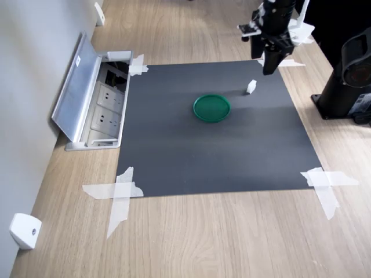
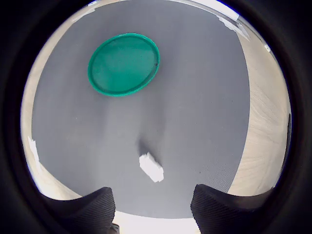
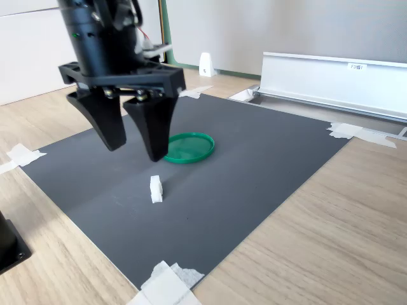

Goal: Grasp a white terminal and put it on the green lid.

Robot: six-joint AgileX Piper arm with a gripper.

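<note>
The pincer (image 3: 133, 149) hung with its jaws apart and empty above the white terminal (image 3: 156, 189), which stood on the dark mat near the green lid (image 3: 187, 147); it seemed the approach step, needing a straight descent next.

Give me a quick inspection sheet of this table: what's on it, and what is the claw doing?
Surface: dark mat taped onto a wooden table.
Job's things: white terminal standing on the mat, apart from the green lid, which is empty.
Clutter: white wedge piece at the table edge.
Grippers: gripper open, above the terminal, holding nothing.
Cables: nothing seen clearly.
Surroundings: open socket box with raised metal cover.
</note>
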